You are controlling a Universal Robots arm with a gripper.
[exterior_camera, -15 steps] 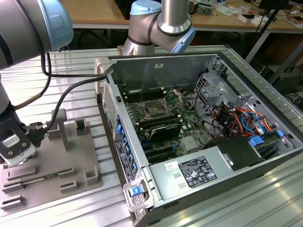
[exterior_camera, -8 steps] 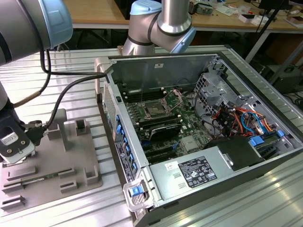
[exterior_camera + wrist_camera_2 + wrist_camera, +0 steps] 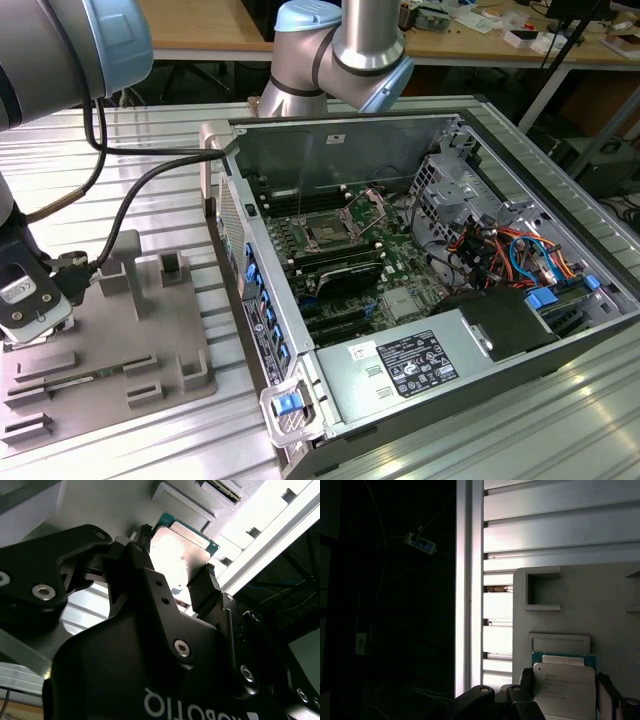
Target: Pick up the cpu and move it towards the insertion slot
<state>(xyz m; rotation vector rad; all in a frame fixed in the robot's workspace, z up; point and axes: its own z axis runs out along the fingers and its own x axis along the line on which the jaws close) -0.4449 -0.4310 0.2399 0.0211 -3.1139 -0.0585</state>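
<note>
Ribbed aluminium table point(image 3: 150, 140): bears an open steel computer case point(image 3: 340, 140) and, at the exterior view's left, a matte grey moulded tray point(image 3: 185, 330) with rectangular recesses.

Arm point(image 3: 60, 50): its cabling crosses in front of the tray's far side.

Insertion slot point(image 3: 327, 230): square, dark-centred and metal-framed, set in the green board inside the case, well apart from the tray.

Gripper point(image 3: 175, 565): black fingers point(image 3: 205, 585) clenched on two opposite edges of the cpu point(image 3: 564, 687).

The cpu is flat, with a pale metal top and a green rim, and sits over the tray's corner. Its near edge is cut off. Whether it is clear of the tray cannot be told.
</note>
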